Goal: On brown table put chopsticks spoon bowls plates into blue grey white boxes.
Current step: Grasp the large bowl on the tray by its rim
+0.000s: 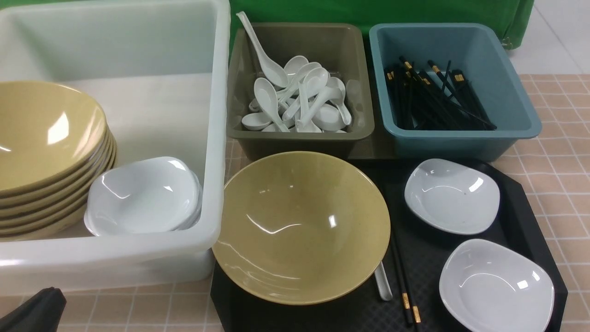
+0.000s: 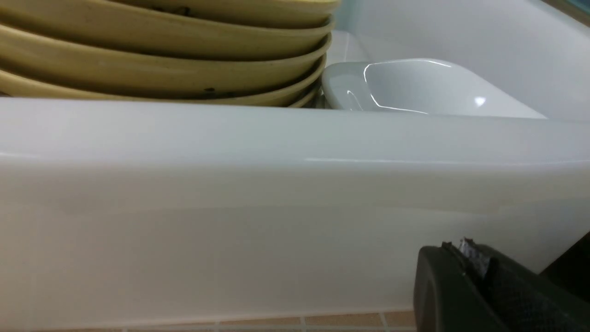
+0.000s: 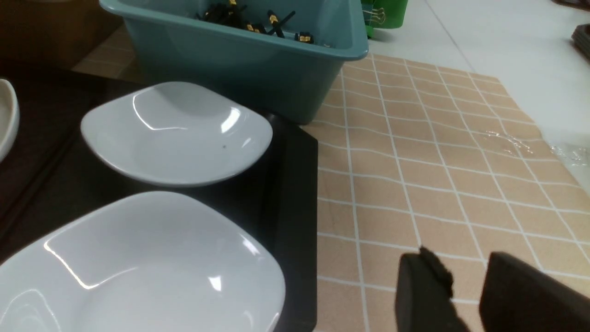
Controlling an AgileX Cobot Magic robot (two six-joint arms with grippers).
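On the black tray (image 1: 521, 184) stand a wide tan bowl (image 1: 299, 226) and two white plates (image 1: 451, 196) (image 1: 495, 286). A spoon (image 1: 382, 281) pokes out from under the bowl, beside a pair of chopsticks (image 1: 405, 290). The white tub (image 1: 216, 138) holds stacked bowls (image 1: 41, 138) and plates (image 1: 143, 193). My left gripper (image 2: 456, 244) is shut and empty, low against the tub's front wall (image 2: 276, 207). My right gripper (image 3: 461, 258) stands open over the brown table (image 3: 438, 152), to the right of the tray (image 3: 295, 184), with nothing between its fingers.
Behind the tray are an olive bin (image 1: 299, 138) full of spoons (image 1: 299, 99) and a teal bin (image 1: 521, 115) of chopsticks (image 1: 433, 97). Green cloth (image 1: 368, 11) hangs behind them. The tiled surface ends at white floor (image 3: 507, 46) to the right.
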